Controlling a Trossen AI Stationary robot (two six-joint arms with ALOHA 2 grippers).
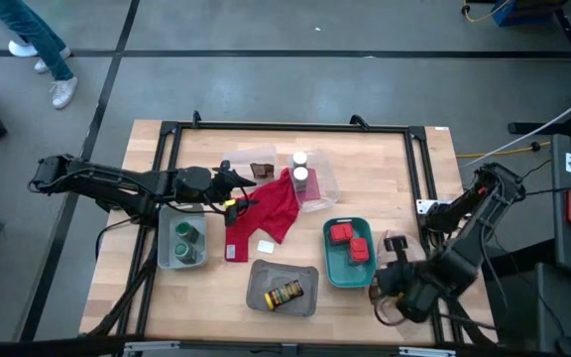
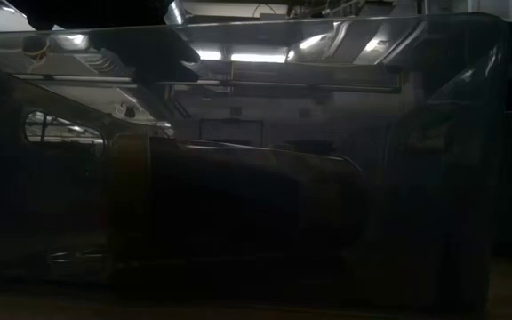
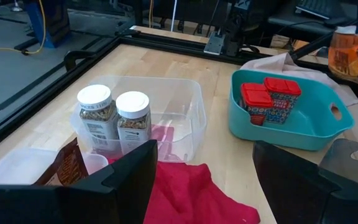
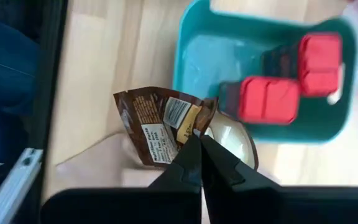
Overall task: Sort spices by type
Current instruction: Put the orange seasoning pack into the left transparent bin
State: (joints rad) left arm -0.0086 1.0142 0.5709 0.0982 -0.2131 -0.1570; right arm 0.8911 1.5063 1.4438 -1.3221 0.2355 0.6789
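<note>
Pinched shut, the right gripper (image 4: 200, 144) holds a dark brown packet (image 4: 160, 127) above the table; the left gripper (image 3: 204, 180) gapes empty over the red cloth (image 3: 191, 199).

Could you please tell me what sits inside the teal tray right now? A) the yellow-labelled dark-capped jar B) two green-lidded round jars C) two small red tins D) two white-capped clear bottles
C: the high view shows two small red tins in the teal tray, and the left wrist view shows the same.
</note>
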